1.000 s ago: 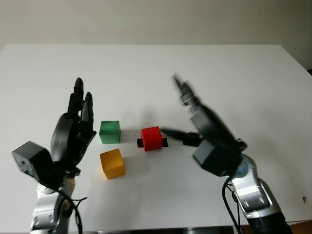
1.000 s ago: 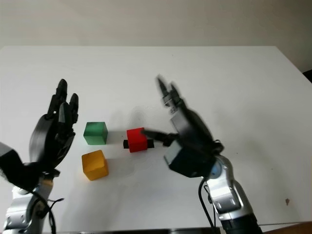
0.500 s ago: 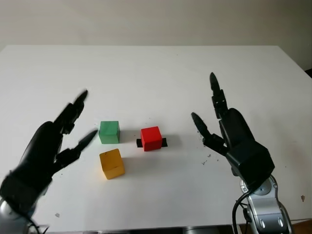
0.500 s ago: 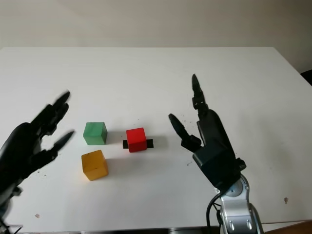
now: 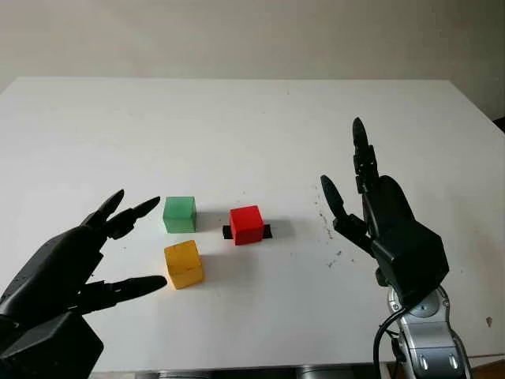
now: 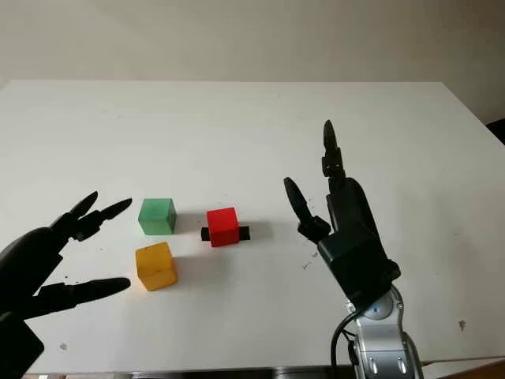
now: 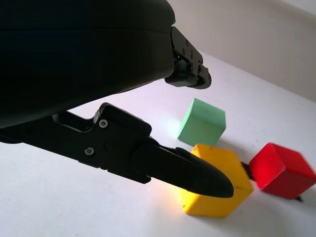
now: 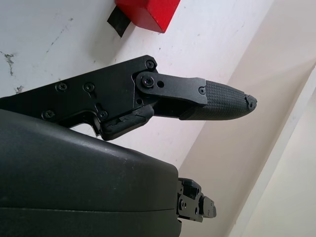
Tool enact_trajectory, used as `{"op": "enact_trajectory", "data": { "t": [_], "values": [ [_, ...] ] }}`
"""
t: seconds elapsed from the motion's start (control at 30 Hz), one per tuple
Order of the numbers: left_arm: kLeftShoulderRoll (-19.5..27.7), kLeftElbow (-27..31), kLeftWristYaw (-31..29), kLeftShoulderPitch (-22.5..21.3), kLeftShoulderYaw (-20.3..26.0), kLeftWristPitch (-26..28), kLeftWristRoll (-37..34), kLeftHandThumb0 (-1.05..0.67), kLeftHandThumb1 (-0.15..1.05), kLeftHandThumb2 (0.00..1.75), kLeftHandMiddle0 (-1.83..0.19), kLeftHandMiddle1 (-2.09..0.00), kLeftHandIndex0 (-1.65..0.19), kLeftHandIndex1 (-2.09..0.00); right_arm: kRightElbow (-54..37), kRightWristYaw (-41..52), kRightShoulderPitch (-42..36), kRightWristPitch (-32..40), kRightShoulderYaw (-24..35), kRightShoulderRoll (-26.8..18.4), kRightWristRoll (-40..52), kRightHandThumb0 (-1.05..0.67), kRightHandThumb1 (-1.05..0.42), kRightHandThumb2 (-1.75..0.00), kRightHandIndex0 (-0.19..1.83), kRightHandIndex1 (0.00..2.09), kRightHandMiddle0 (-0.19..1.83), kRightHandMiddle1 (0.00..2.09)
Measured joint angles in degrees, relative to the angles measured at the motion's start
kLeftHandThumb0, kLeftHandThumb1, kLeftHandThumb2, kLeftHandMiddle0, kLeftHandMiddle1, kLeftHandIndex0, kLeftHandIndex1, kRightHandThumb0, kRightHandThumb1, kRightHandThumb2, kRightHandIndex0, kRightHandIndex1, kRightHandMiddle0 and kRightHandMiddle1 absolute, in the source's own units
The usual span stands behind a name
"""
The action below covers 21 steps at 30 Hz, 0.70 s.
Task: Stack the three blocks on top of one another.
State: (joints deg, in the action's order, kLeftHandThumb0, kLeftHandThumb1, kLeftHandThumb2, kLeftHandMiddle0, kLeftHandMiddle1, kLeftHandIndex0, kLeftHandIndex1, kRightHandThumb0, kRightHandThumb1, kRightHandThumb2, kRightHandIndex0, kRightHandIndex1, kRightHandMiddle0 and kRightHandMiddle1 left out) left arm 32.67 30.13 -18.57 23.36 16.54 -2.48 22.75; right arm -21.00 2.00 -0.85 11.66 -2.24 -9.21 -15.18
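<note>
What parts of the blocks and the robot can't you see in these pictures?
- Black strip under the red block: its middle is hidden by the block, so what it is stays unclear.
- Yellow block: partly covered by a left hand finger in the left wrist view.
- Right hand: its arm is cut off by the bottom edge.

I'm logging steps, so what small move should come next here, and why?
Probably lower the left hand around the yellow block: it is open near that block, all three blocks lie apart, unstacked, and the right hand is open, away from the red block.
</note>
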Motion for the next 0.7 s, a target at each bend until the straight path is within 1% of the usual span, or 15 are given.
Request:
{"op": "enact_trajectory", "data": {
  "t": [0.23, 0.3, 0.43, 0.6, 0.7],
  "values": [
    [-0.1, -4.3, 2.8, -0.5, -3.0, -3.2, 4.2, -0.85, 0.88, 0.03, 0.05, -0.06, -0.37, -0.08, 0.0, -0.6, 0.1, 0.0, -0.1, 0.1, -0.4, -0.76, -1.05, -0.56, -0.15, 0.06, -0.11, 0.06],
    [-0.1, -5.3, 3.5, -0.8, -3.6, -4.1, 4.8, -0.84, 0.92, 0.06, 0.04, -0.06, -0.40, -0.09, 0.0, -0.7, 0.1, 0.0, -0.1, 0.2, -0.4, -0.76, -1.05, -0.56, -0.15, 0.06, -0.11, 0.06],
    [-0.1, -7.6, 6.4, -1.3, -5.0, -7.6, 7.0, -0.87, 0.97, 0.07, 0.03, -0.06, -0.43, -0.10, 0.0, -0.8, 0.1, 0.0, -0.1, 0.2, -0.4, -0.76, -1.05, -0.55, -0.14, 0.06, -0.10, 0.06],
    [-1.6, -9.6, 7.4, -1.9, -6.4, -7.8, 6.8, -0.87, 0.97, 0.06, 0.03, -0.06, -0.47, -0.11, 0.0, -1.0, 0.1, 0.0, 0.0, 0.6, -0.1, -0.75, -1.05, -0.54, -0.15, 0.05, -0.10, 0.06],
    [-2.3, -10.6, 7.7, -2.5, -7.2, -7.8, 6.1, -0.85, 0.94, 0.05, 0.04, -0.05, -0.49, -0.13, 0.0, -1.0, 0.1, 0.0, 0.0, 0.7, -0.1, -0.75, -1.05, -0.53, -0.15, 0.05, -0.10, 0.06]
  ]
}}
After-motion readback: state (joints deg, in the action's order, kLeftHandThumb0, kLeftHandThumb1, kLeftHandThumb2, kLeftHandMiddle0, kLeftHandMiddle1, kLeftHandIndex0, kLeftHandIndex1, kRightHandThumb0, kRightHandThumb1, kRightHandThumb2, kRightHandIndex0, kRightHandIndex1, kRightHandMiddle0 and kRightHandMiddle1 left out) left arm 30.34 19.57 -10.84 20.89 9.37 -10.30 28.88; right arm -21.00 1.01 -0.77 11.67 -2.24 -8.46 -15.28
